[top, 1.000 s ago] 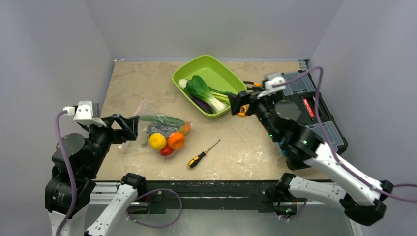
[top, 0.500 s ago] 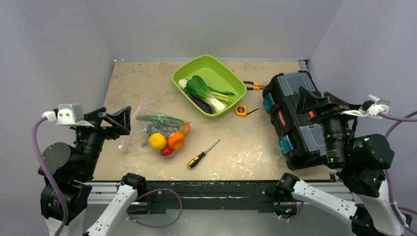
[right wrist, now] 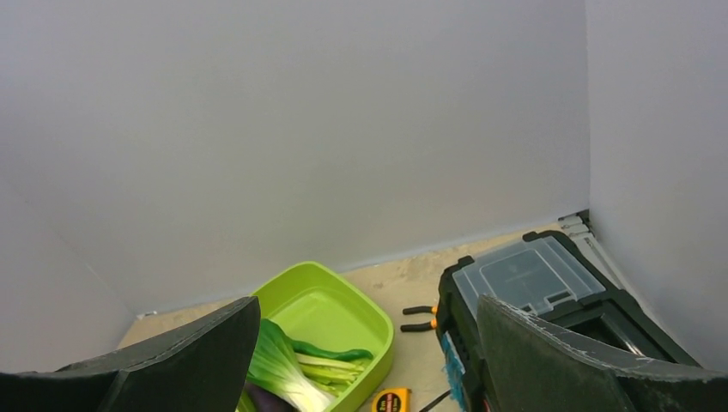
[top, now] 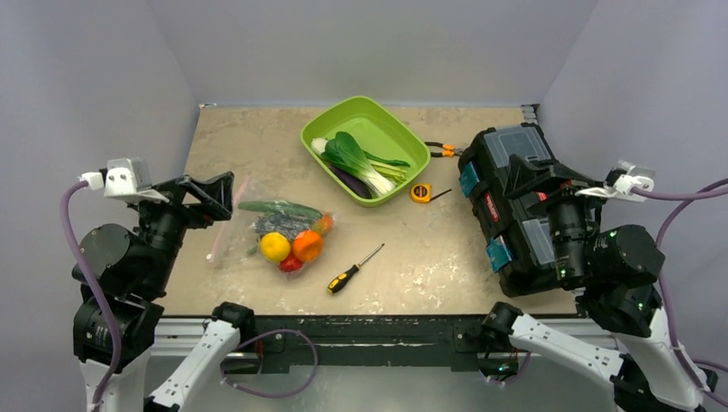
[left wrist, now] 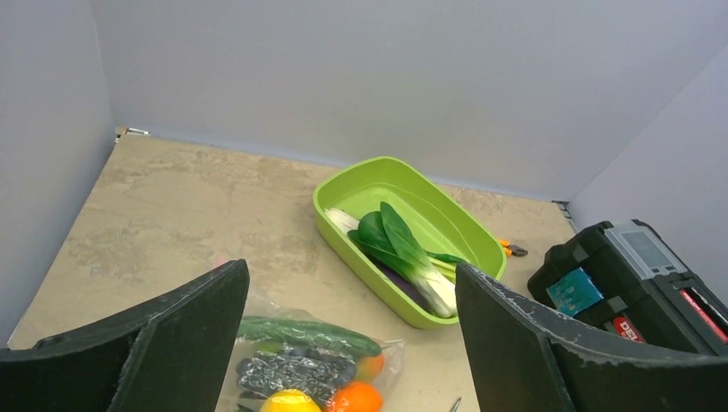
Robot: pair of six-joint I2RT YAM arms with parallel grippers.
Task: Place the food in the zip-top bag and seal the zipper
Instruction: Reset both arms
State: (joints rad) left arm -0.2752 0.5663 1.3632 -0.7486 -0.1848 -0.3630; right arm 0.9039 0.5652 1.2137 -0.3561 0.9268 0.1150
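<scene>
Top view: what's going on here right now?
Nothing is being held: the left end effector and right end effector both hover open. The food lies inside the zip-top bag, left of centre. Whether its zipper is sealed cannot be told. A bok choy lies in the green tray.

Plain matte walls, pale grey-lilac, on 3 sides: back wall (top: 369, 43), left wall (top: 86, 86), right wall (top: 661, 77), meeting at soft vertical corners. Tabletop (top: 249, 146) beige, mottled stone-look w/ whitish scuffs toward near edge, running up to back & left walls; small metal bracket (top: 530, 110) at back-right corner, black rail (top: 369, 330) along front edge w/ pale silver strip (top: 185, 326) at its left end. Light even & diffuse, no hard glare on tabletop, shadows faint & soft-edged.
</scene>
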